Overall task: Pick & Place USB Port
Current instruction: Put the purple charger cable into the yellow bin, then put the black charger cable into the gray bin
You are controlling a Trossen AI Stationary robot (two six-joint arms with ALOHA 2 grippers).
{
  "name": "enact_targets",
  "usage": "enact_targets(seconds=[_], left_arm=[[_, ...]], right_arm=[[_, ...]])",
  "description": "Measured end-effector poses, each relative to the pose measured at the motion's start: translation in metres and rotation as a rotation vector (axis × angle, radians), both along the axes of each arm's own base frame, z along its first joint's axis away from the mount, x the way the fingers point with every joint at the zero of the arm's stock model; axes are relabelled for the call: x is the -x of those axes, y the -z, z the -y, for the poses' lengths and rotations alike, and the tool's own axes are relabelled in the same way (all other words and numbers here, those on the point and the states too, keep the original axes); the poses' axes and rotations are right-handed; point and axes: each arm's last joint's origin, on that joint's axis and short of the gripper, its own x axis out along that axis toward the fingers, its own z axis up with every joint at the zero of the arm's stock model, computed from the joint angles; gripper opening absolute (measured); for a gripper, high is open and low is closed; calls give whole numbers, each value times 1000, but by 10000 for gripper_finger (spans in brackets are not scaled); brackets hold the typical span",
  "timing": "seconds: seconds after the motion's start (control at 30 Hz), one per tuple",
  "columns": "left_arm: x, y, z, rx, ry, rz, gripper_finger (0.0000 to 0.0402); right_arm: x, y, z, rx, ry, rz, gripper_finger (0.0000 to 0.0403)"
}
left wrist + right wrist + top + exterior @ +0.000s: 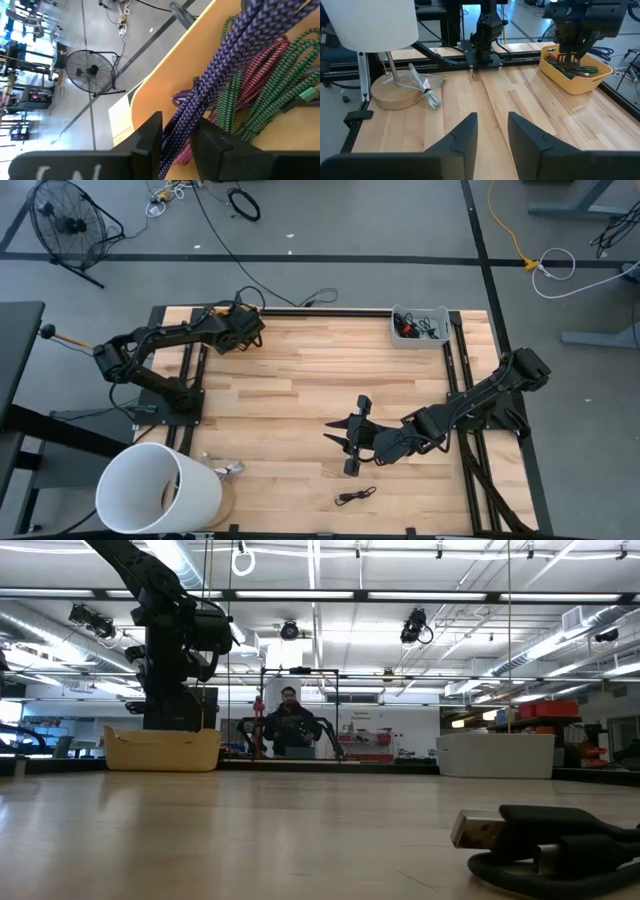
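Observation:
A yellow bin [581, 80] at the table's far left corner holds purple, red and green braided USB cables. My left gripper [176, 131] reaches down into it [568, 56] and is shut on the purple cable bundle [227, 52]. A black USB cable [357, 497] lies coiled on the wood by the near edge; the low view shows it [560, 852] with its metal plug [475, 830]. My right gripper [338, 436] hovers open over the table's middle, a little to the far side of the black cable, touching nothing. My left gripper pinches the purple cable bundle between its two fingers, just below a dark tie [196, 87] around the coils. The fingers [150, 135] come from above, pointing down into the bin. The bundle runs on over the red and green cables in the bin.
A grey bin [420, 327] with dark cables stands at the far right corner. A lamp with a white shade [155, 490] and round wooden base [395, 95] sits at the near left corner, a silver cable [427, 87] beside it. A person [290, 725] sits beyond the table.

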Motion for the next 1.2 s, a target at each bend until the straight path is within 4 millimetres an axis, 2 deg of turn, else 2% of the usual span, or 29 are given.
enact_targets(seconds=[0.23,0.5,0.6,1.2], left_arm=[[0,0,0,3,3,-12,104],[1,0,0,-1,-6,-2,176],[1,0,0,-2,-7,-1,188],[0,0,0,-7,-23,40,181]], right_arm=[[0,0,0,2,0,-4,107],[0,0,0,-2,2,-4,107],[0,0,0,-5,3,-3,107],[0,0,0,-4,2,-4,107]])
